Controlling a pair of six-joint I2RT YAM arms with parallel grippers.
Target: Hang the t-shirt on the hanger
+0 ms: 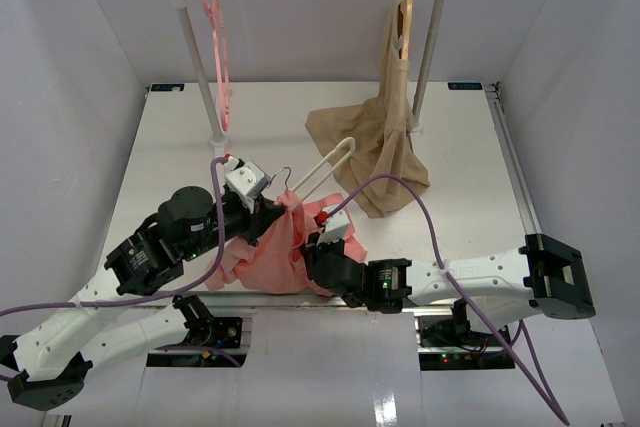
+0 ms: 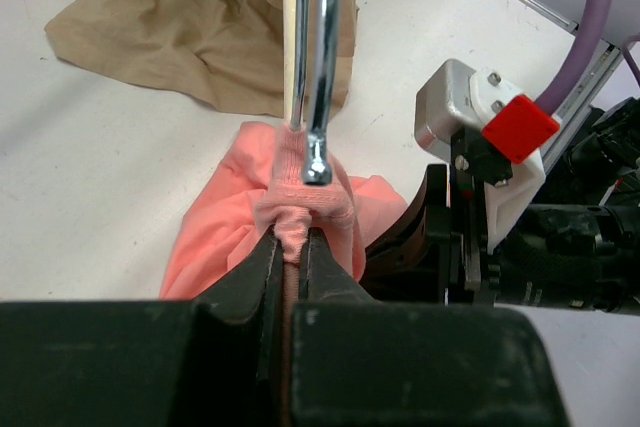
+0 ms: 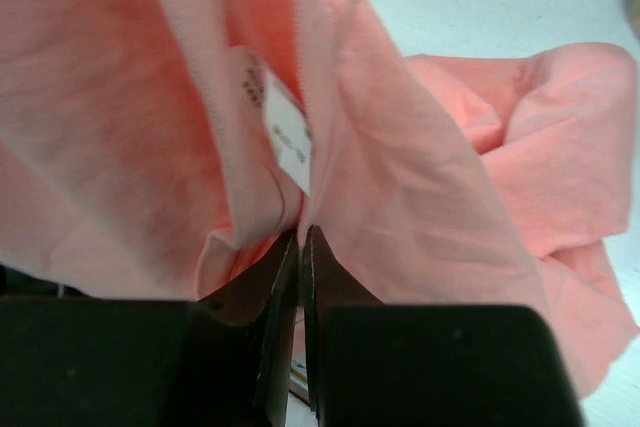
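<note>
The left gripper (image 2: 293, 239) is pinched narrow on a bunched fold of the t-shirt (image 2: 300, 202), low in the centre of its wrist view. The hanger (image 2: 292, 37) and its hook (image 2: 322, 47) rise straight up out of that bunch. The right gripper (image 3: 300, 239) is clamped on cloth just below the label (image 3: 280, 137). In the top view the t-shirt hangs from the two grippers at centre. Pulling the grips apart could slip the cloth free or drag the hanger out. Cloth hides whether the left jaws also catch the hanger.
</note>
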